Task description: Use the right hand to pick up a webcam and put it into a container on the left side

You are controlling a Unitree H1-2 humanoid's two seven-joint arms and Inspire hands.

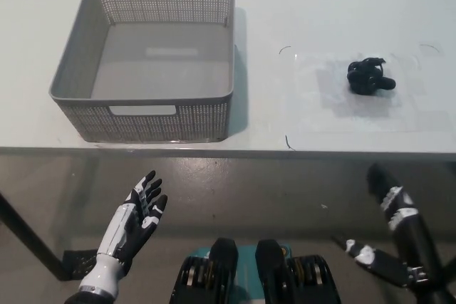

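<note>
Left hand, white and black, low at the near left, below the bench edge. Fingers spread apart, palm up, nothing in it. Just resting there.

Grey container up on the bench, at the left. Little holes all over the walls. Handle slots at the far wall and the near wall. Nothing inside, only the smooth grey floor. Near wall close to the near edge of the bench.

Bench white and flat. Thin marks on top, right of the container, like the corners of a clear sheet lying flat.

Webcam on that spot, at the right side of the bench. Small, black and lumpy. Sitting alone, well apart from the container. Not touched by any hand.

Right hand, black with white bits, at the near right, below the bench edge. Pointing up toward the far side, roughly toward the webcam. Holding nothing. Fingers stretched out, hand open.
</note>
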